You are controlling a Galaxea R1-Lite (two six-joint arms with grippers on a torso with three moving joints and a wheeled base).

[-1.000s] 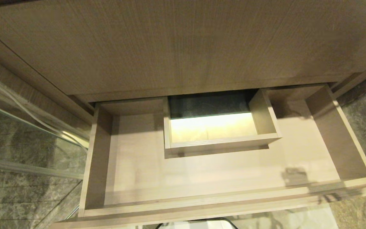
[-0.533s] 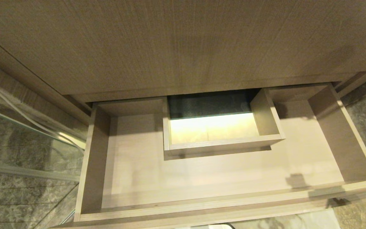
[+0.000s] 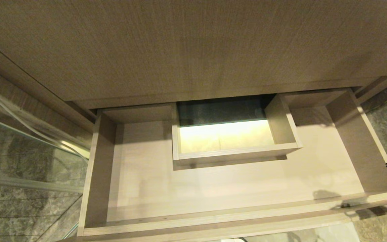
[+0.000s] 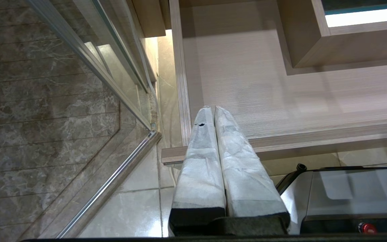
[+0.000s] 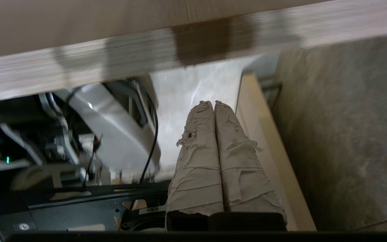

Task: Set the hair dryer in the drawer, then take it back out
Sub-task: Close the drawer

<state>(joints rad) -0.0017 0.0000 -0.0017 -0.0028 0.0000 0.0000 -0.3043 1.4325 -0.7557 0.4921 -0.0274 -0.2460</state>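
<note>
Glass panel left of drawer

no readable text, no labels, no brands, no numbers, no signs anywhere

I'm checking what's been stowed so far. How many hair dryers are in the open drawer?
0. The drawer stands open and its floor is bare on both sides of the boxed cut-out; no hair dryer shows in any view, though one could sit outside the frames.

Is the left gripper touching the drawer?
Cannot tell: in the left wrist view the shut left gripper overlaps the drawer front corner, showing neither contact nor gap.
</note>
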